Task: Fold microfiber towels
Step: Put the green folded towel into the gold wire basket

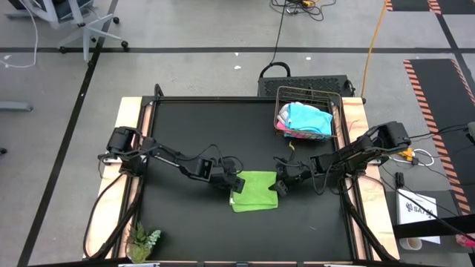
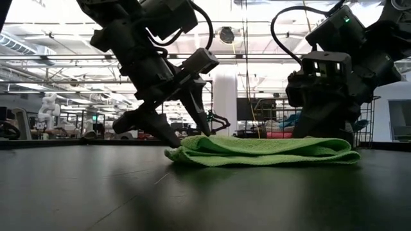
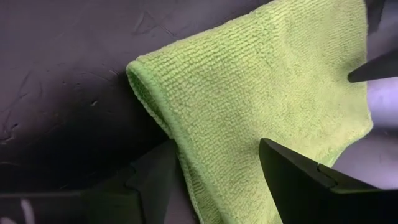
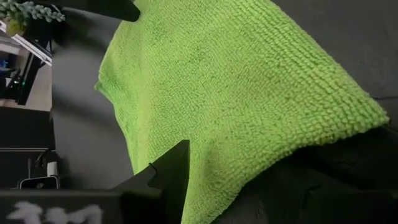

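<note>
**Both claws spread at opposite edges of the folded lime towel**

Left claw (image 1: 236, 182) stands with fingers spread, released, straddling the left edge of the lime green towel (image 1: 254, 190); in the low view its fingers slant down to the bench beside the cloth's rolled edge; the left arm runs in low from the bench's left rim, elbow bent, wrist pointing right. Right claw (image 1: 277, 185) is likewise spread, gripping nothing that can be made out, set at the towel's upper right corner; in its wrist view one finger lies alongside the cloth's edge; the right arm reaches in from the right rim, wrist pointing left.

The lime green towel lies folded in layers, flat on the black bench (image 1: 193, 133), between the two claws, near the front centre. The remaining towels (image 1: 306, 121), light blue on top with pink showing beneath, sit heaped in the wire basket (image 1: 338, 100) at the back right corner, well apart from both claws.

Bare bench surface lies behind the towel and to the front left; a small green plant (image 1: 143, 241) stands at the front left corner.
</note>
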Robot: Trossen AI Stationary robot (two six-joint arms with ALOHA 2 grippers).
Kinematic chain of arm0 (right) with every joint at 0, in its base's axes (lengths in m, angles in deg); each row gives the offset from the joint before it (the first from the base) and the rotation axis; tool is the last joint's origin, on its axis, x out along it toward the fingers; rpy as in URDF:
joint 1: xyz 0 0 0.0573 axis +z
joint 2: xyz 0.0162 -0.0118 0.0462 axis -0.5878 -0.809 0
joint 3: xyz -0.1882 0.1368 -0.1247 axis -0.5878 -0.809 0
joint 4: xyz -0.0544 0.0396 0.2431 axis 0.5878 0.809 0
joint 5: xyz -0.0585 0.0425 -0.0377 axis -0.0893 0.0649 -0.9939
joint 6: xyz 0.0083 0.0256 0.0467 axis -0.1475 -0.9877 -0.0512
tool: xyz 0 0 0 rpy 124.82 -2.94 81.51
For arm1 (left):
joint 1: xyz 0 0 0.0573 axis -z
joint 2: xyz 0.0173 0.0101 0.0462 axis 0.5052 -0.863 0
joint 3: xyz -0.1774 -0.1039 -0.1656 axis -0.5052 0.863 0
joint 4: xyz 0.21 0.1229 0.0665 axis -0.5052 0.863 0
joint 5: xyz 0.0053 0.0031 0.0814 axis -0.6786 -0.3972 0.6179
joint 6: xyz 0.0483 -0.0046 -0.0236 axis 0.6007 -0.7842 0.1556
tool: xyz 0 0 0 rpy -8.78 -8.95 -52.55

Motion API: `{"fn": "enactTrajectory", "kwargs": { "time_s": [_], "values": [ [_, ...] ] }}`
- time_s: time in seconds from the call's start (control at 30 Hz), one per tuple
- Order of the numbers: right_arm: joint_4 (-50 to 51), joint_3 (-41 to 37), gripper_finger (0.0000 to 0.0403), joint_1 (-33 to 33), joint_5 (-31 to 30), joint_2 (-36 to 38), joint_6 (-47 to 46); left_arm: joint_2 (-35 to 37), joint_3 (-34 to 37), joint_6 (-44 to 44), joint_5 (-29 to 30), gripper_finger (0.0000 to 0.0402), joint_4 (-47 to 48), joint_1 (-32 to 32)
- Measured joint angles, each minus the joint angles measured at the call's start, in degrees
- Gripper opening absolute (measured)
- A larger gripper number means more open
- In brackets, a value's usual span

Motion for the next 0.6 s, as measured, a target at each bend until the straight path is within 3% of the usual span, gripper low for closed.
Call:
{"fn": "enactTrajectory", "kwargs": {
  "time_s": [0.33,0.6],
  "values": [
    [-0.4,-0.1,0.016,0.0,-0.1,0.0,-0.2,0.0,0.0,0.3,1.5,0.0234,2.2,0.0],
    [-0.3,-0.1,0.016,0.0,-0.1,-0.1,-0.8,-4.9,-0.3,0.2,-1.0,0.0216,-4.0,-0.1]
  ]
}}
